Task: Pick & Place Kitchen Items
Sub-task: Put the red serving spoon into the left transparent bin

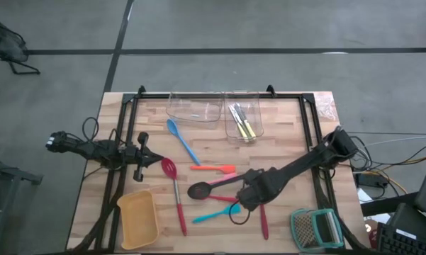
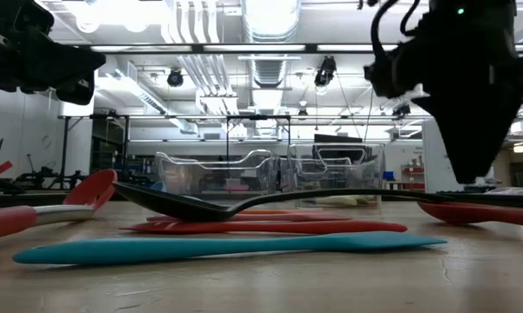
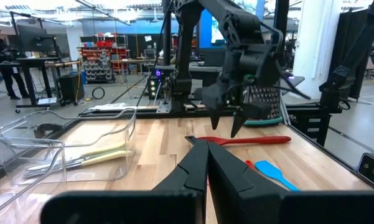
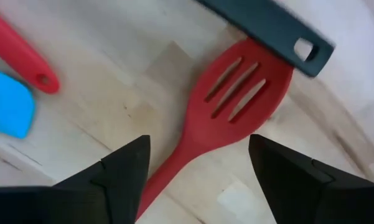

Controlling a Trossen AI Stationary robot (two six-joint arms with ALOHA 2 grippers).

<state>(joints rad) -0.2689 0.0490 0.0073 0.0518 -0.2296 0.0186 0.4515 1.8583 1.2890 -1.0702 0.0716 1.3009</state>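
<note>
— Black spoon [image 1: 211,186] lies across the boards, its handle end just beside the red slotted spoon [image 4: 227,109]; a teal spatula [image 1: 214,214] is close by.
— And the right gripper [image 1: 239,212]?
— Fingers spread, above that red spoon's head. The left gripper [image 3: 206,163] waits pressed together.
— Tubs?
— Yellow-handled cutlery [image 1: 243,124] in one clear tub [image 1: 255,103].
</note>
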